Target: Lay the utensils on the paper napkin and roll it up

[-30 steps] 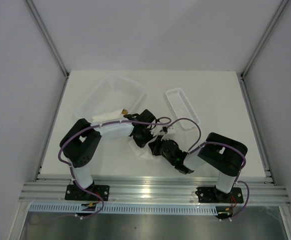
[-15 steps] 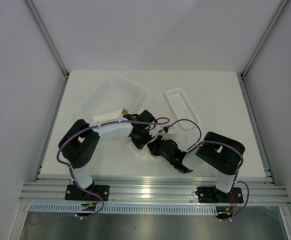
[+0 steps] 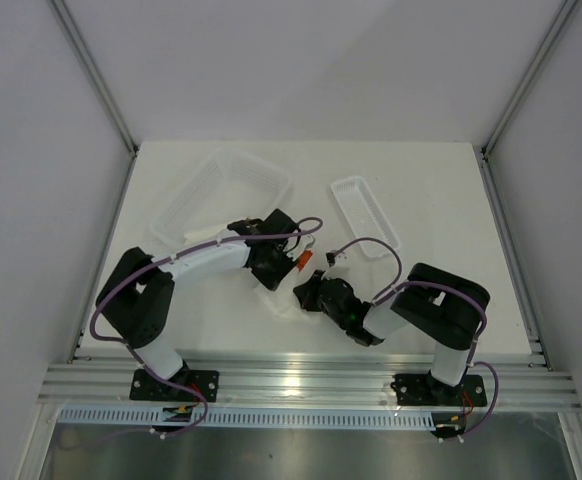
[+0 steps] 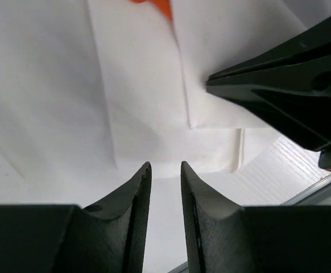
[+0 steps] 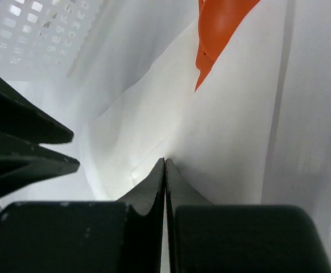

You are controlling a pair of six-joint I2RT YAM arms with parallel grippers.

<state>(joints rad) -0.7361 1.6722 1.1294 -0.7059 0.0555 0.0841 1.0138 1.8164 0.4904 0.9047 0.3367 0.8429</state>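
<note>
Beyond napkin: clear tub, narrow tray

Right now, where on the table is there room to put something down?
Bare table right of the small clear tray, and the far middle between it and the clear basket. Crowded up front: left arm and right arm meet over the paper napkin and orange utensils.

This looks like a robotics lab test cell, not a home. The white bench stands between plain white panels in metal frames. A left arm and a right arm are bolted to an aluminium rail, with purple cables and probably a slotted cable duct below.
</note>
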